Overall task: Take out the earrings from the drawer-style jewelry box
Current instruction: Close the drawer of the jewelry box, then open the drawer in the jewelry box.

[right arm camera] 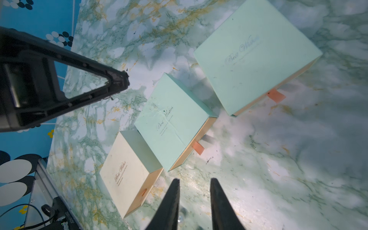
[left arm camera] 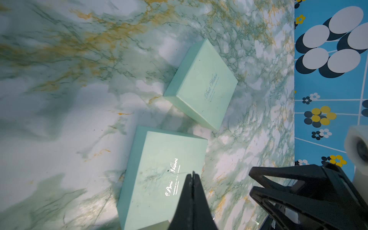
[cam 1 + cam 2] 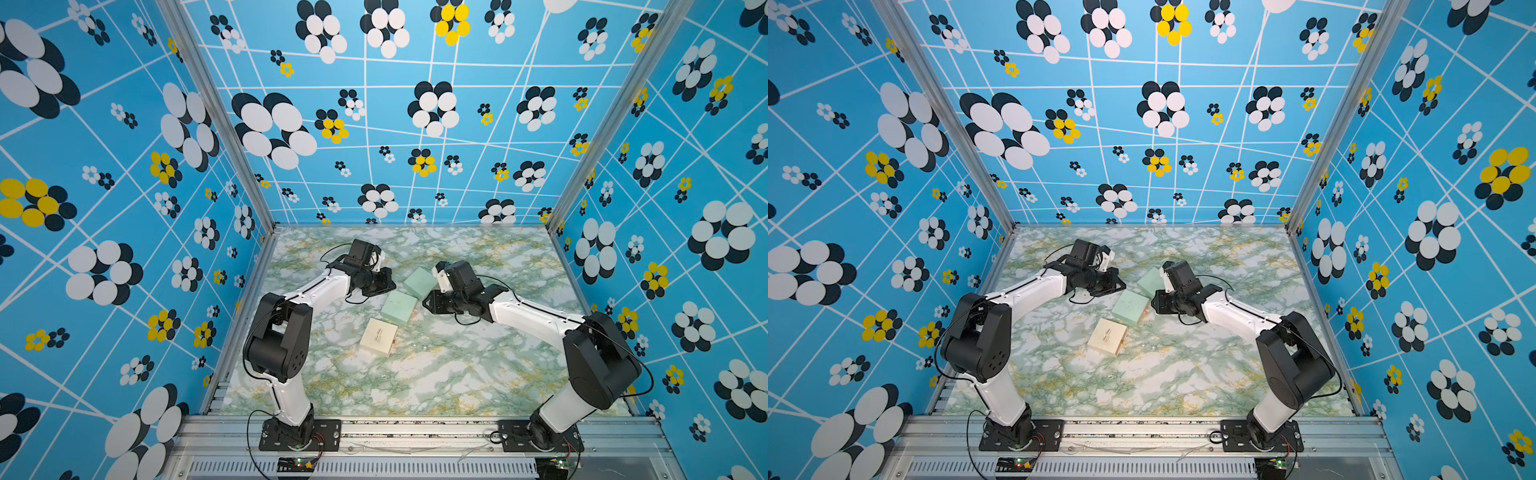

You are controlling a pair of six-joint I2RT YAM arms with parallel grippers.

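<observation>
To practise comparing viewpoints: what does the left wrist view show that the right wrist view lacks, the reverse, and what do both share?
Left wrist only: the tabless sides of the mint boxes and a white part on the right arm. Right wrist only: the top of the cream box and orange tabs. Both: the two mint boxes, the table, the shut left claw and the open right claw.

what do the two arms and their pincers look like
The left arm and right arm have white links between bulky black joints, with thin black cables looping alongside. The left pincer and right pincer have slim black tapering fingers.
</observation>
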